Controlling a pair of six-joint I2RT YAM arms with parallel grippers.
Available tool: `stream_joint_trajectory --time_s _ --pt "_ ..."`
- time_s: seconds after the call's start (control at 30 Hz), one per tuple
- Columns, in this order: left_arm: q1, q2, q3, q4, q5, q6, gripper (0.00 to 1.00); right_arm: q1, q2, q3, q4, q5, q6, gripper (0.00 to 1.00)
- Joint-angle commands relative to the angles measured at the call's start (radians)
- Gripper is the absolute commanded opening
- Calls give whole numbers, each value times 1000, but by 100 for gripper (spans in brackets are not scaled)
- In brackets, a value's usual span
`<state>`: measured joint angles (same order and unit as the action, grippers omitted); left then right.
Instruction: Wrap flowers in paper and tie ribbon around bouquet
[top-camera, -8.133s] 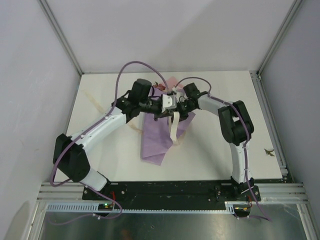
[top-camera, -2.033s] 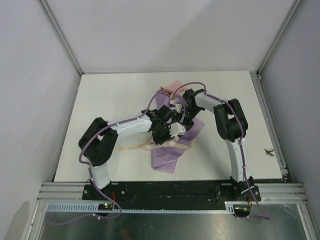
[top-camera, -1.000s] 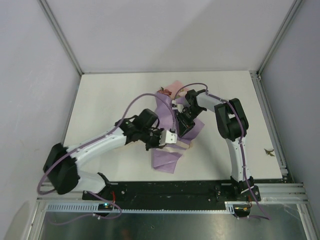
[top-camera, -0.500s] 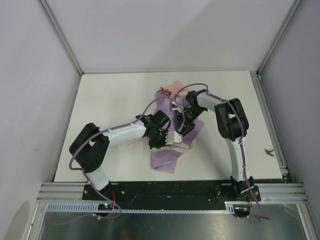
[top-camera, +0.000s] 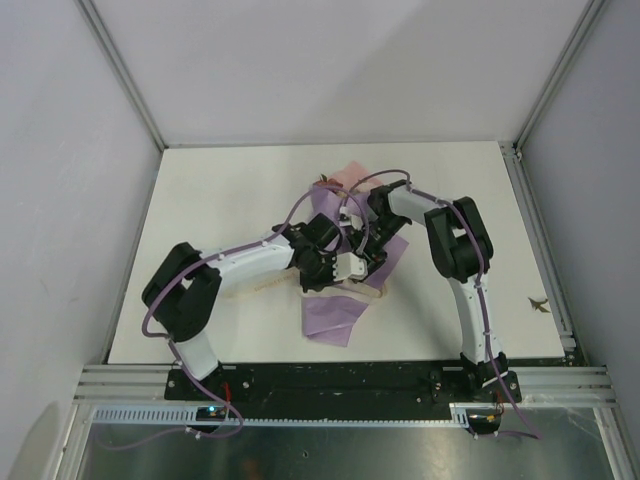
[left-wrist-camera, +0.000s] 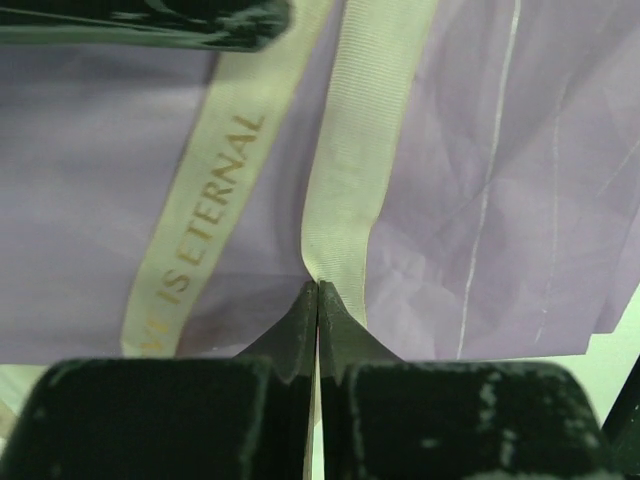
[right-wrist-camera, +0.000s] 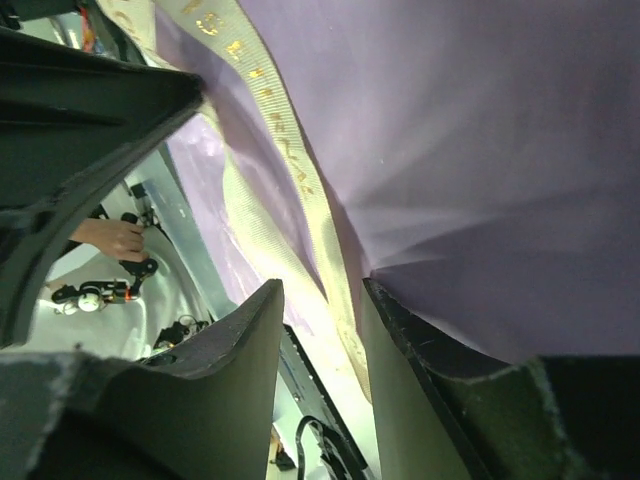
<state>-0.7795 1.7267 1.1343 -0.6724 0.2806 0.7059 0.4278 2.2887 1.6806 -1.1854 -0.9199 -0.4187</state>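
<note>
The bouquet (top-camera: 335, 310) lies mid-table as a lilac paper cone, its pink flap (top-camera: 350, 170) and rose heads (top-camera: 322, 181) at the far end. The cream ribbon (top-camera: 372, 291) crosses its waist. My left gripper (top-camera: 349, 266) hovers over the waist, and in the left wrist view it (left-wrist-camera: 318, 286) is shut on one ribbon (left-wrist-camera: 360, 160) strand, beside a second strand printed with gold letters. My right gripper (top-camera: 372, 257) sits close on the right. In the right wrist view it (right-wrist-camera: 322, 300) is open, with ribbon (right-wrist-camera: 335, 255) running loose through the gap against the paper (right-wrist-camera: 480, 140).
A ribbon tail (top-camera: 262, 285) trails left across the white table (top-camera: 210, 200) under my left forearm. A small dark scrap (top-camera: 540, 303) lies near the right edge. Metal frame rails border the table, and purple cables loop above both wrists.
My right gripper's jaws have spread apart around the ribbon. My left arm has folded in, bringing its shut gripper and the ribbon strand slightly left and lower down over the waist.
</note>
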Motion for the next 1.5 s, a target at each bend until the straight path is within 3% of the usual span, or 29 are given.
stream_joint_trajectory --time_s 0.0,0.1,0.23,0.33,0.43,0.67,0.87,1.07,1.37,1.47 --pt "34 8 58 4 2 -42 0 29 36 36 20 88 20 42" --pt "48 7 72 4 -2 -50 0 41 42 36 43 133 36 39" --pt "59 15 96 4 -10 -73 0 47 41 39 55 153 39 23" --pt "67 33 119 4 -25 -96 0 28 34 53 47 135 32 6" --pt "73 46 128 4 -39 -101 0 -19 23 75 27 61 40 1" --pt "83 72 155 8 -78 -125 0 -80 -26 84 -2 -97 40 0" --pt "154 125 238 15 -101 -315 0 -101 -47 78 -76 -186 -1 0" --pt "152 118 221 15 -113 -364 0 -123 -65 64 -129 -281 -21 0" --pt "102 117 199 16 12 -360 0 -58 -59 2 -75 -226 25 1" --pt "93 129 204 21 31 -368 0 -50 -66 -18 -33 -179 54 12"
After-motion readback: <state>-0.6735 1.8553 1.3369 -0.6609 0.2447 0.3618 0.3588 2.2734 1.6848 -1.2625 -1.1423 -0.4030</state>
